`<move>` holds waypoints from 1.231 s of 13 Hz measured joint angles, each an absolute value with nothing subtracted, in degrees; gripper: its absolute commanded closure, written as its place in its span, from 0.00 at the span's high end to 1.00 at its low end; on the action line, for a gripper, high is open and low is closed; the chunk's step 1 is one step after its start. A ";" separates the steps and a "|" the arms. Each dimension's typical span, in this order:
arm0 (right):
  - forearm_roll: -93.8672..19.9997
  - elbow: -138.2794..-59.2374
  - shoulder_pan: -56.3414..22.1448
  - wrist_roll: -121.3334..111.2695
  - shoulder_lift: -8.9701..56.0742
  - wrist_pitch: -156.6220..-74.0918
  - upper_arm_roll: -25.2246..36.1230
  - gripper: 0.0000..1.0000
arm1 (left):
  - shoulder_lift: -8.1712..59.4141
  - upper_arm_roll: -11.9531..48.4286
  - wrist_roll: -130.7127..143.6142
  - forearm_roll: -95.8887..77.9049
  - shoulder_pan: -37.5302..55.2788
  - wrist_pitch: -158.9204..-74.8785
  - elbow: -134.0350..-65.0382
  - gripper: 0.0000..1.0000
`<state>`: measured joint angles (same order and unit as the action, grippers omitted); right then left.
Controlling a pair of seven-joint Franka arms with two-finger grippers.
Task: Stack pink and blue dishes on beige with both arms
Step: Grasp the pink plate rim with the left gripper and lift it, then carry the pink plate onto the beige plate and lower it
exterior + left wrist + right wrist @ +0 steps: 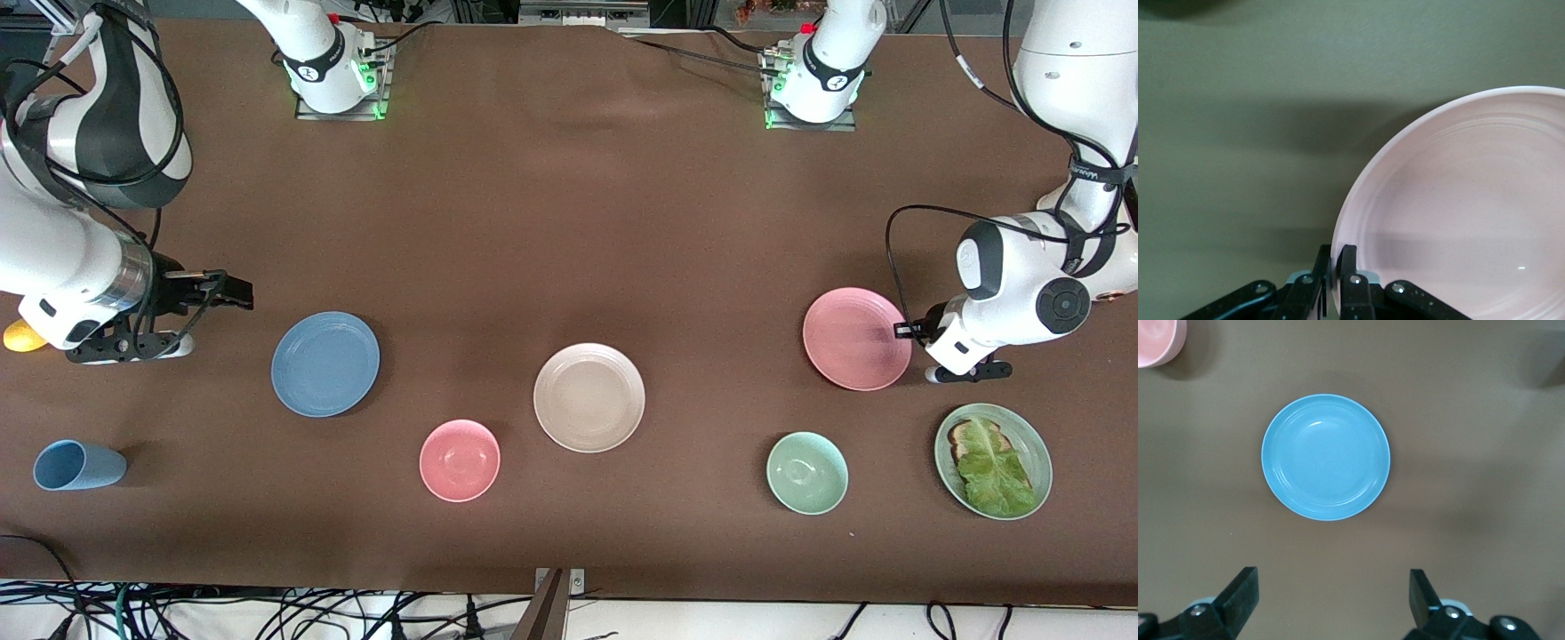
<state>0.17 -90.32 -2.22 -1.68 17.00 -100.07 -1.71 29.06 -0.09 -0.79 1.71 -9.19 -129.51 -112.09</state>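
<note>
The pink plate (856, 339) lies toward the left arm's end of the table. My left gripper (909, 331) is shut on its rim, one finger inside the rim and one outside, as the left wrist view shows on the pink plate (1458, 213) at the left gripper (1338, 257). The blue plate (325, 364) lies toward the right arm's end. My right gripper (233, 293) hangs open over the table beside it, holding nothing. In the right wrist view the blue plate (1325, 457) lies ahead of the right gripper (1331, 587). The beige plate (589, 397) sits between them, bare.
A pink bowl (460, 460) and a green bowl (807, 473) stand nearer the front camera than the plates. A pale green plate (1031, 440) with lettuce lies near the left gripper. A blue cup (78, 465) lies on its side, and a yellow object (22, 336) sits under the right arm.
</note>
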 measured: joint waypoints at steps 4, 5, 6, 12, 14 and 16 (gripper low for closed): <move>0.17 -90.47 -2.06 -1.93 17.00 -100.07 -1.69 1.00 | 27.87 2.21 2.11 -1.67 -8.94 -116.86 -105.41 0.00; 0.17 -90.47 -2.02 -2.10 17.00 -100.07 -1.69 1.00 | 27.55 2.52 2.25 -3.61 -8.87 -112.94 -102.88 0.00; 0.17 -90.48 -2.01 -2.33 17.00 -100.07 -1.69 1.00 | 27.06 2.90 2.34 -5.84 -8.82 -109.66 -100.86 0.00; 0.17 -90.51 -1.72 -5.71 16.99 -100.07 -1.69 1.00 | 24.76 11.21 16.26 -12.06 -8.04 -105.44 -97.65 0.00; 0.17 -90.50 -1.70 -5.86 16.97 -99.77 -1.69 1.00 | 25.02 12.94 22.45 -12.09 -4.82 -105.73 -96.07 0.00; 0.33 -90.39 -1.84 -5.86 16.89 -99.60 -1.84 1.00 | 26.40 13.09 27.90 -12.10 -0.16 -107.87 -94.12 0.00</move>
